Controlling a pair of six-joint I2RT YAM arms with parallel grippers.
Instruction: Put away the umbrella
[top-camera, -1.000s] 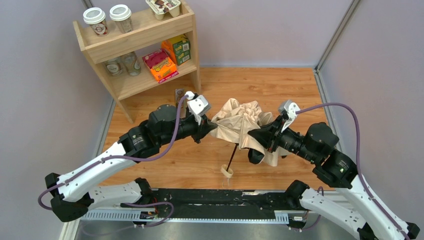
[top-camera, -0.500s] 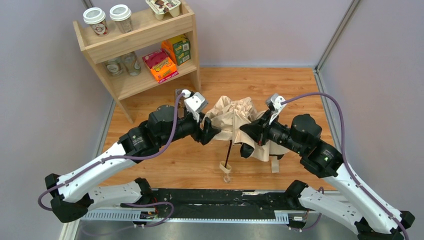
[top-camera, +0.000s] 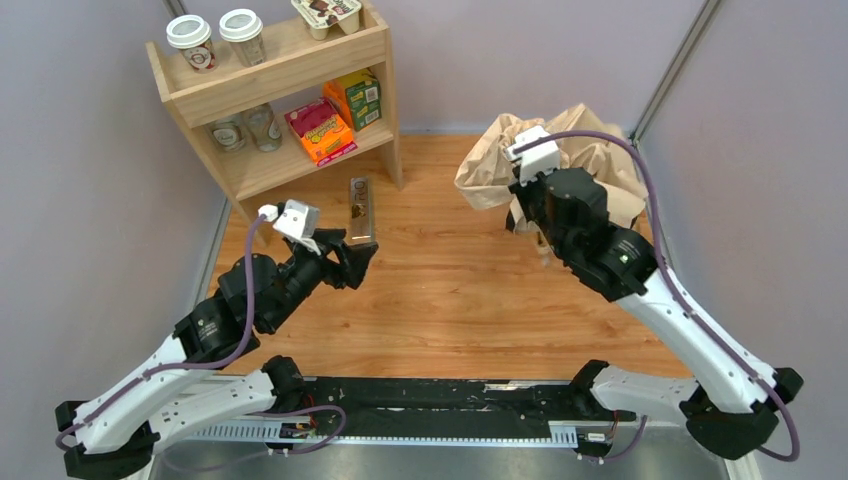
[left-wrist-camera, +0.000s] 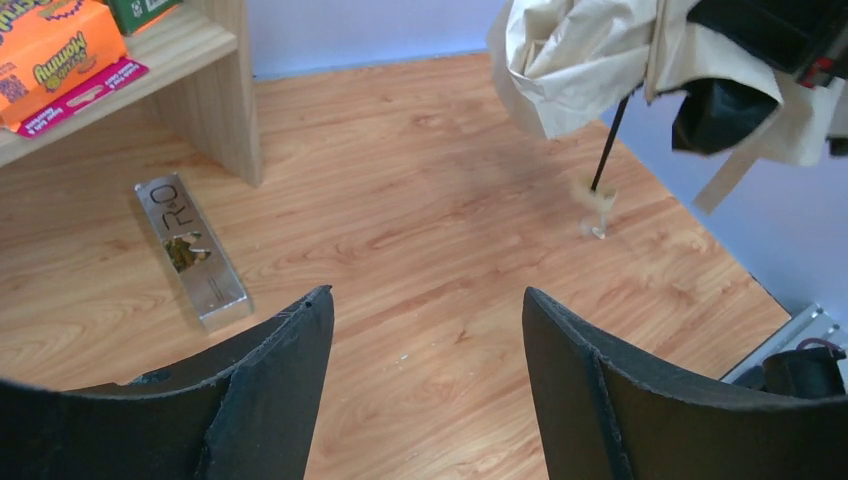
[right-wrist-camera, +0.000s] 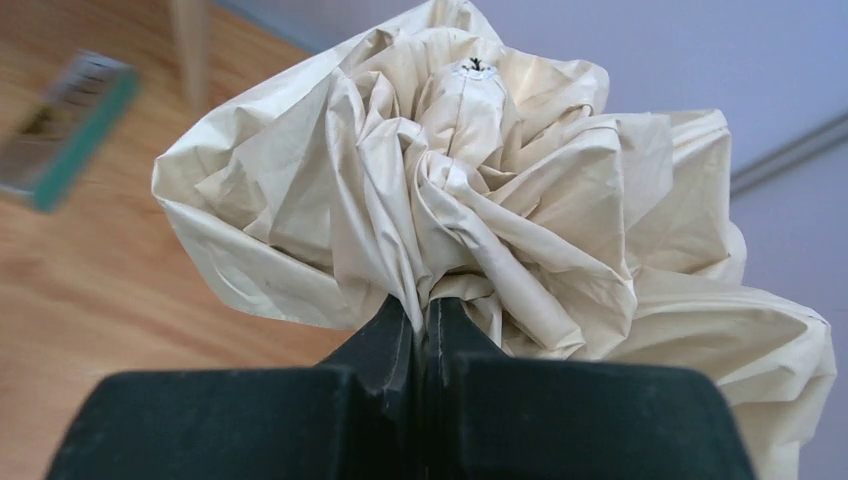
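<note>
Right fingers (right-wrist-camera: 385, 345) pinch the umbrella (right-wrist-camera: 500, 200) near the far wall (top-camera: 500, 60); left fingers (left-wrist-camera: 270, 380) gape wide, well apart.

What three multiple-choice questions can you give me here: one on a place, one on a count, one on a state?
1. Where does the silver box lie? A) on the table beside the shelf unit B) on its top board C) in a drawer
2. How many lidded cups stand on the top board? A) one B) four C) two
3. How is the right gripper? A) open, empty B) shut on the umbrella C) shut on nothing

A: it lies flat on the wood by the unit's foot. C: two white lids show. B: it pinches bunched fabric.
</note>
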